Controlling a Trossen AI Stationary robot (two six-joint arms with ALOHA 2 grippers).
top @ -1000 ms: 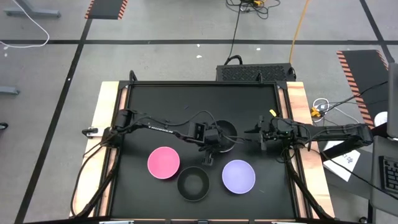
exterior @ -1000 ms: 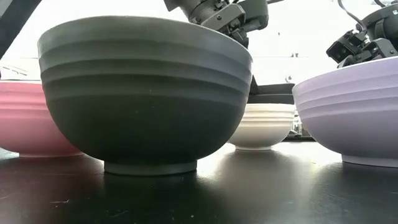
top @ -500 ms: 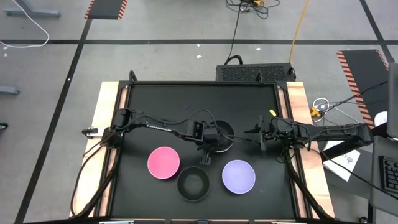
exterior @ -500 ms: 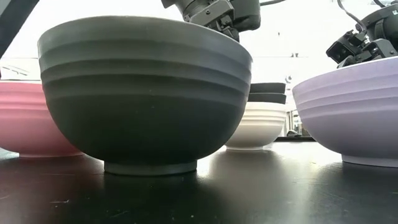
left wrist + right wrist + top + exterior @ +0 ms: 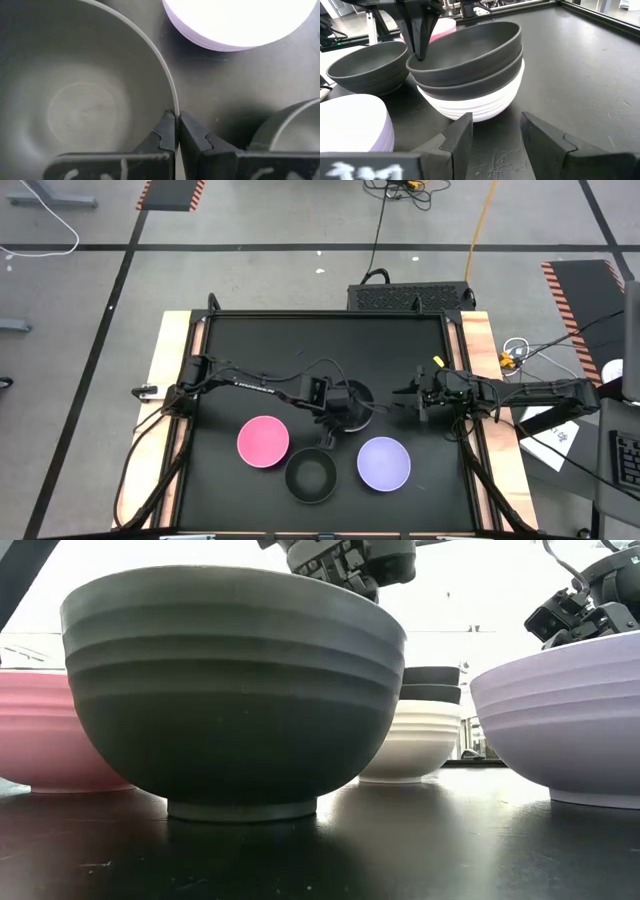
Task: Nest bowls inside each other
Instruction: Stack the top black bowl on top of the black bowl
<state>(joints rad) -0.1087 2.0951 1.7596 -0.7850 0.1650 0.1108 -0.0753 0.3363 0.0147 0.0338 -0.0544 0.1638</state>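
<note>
On the black table (image 5: 230, 350), the round pink plastic bowl (image 5: 263, 441) sits at the left, with a lone black plastic bowl (image 5: 311, 476) beside it nearer the front edge. Behind them, the left hand (image 5: 176, 131) pinches the rim of the top black bowl (image 5: 470, 47), which rests in a second black bowl (image 5: 475, 80) nested in the white plastic bowl (image 5: 480, 105). The lavender plastic bowl (image 5: 384, 462) stands to the right. The right hand (image 5: 492, 137) waits near the table's right edge, fingers apart and empty.
</note>
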